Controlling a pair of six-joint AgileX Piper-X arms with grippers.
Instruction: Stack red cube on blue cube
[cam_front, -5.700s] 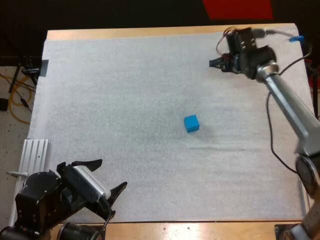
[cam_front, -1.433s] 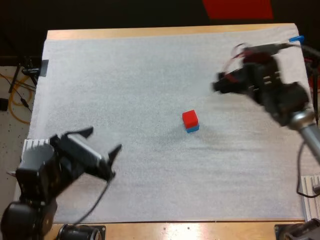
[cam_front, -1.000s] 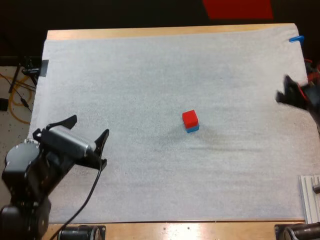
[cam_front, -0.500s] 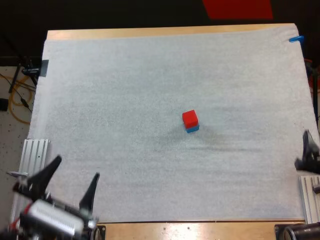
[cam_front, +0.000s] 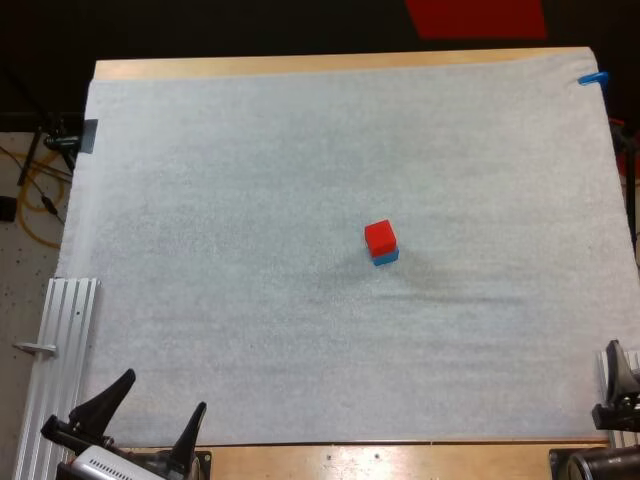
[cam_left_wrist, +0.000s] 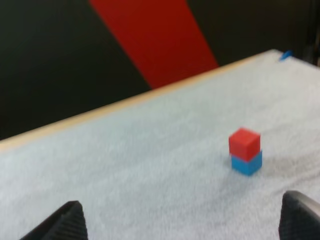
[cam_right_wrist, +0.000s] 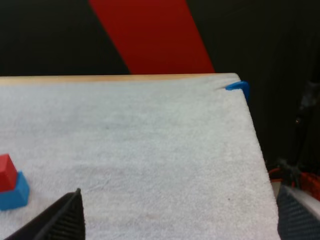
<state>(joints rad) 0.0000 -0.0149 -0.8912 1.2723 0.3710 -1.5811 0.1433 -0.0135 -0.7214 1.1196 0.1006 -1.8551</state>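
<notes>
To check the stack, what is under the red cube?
The blue cube sits directly under the red cube, resting on the white mat. Its top face is covered and cannot be seen.

I saw a red cube (cam_front: 379, 236), a blue cube (cam_front: 386, 257) and a plain white mat (cam_front: 250, 200) (my left gripper (cam_front: 164, 391) was black).

On wooden table (cam_front: 300, 66): white mat (cam_front: 250, 200); on mat: blue cube (cam_front: 386, 257).
</notes>
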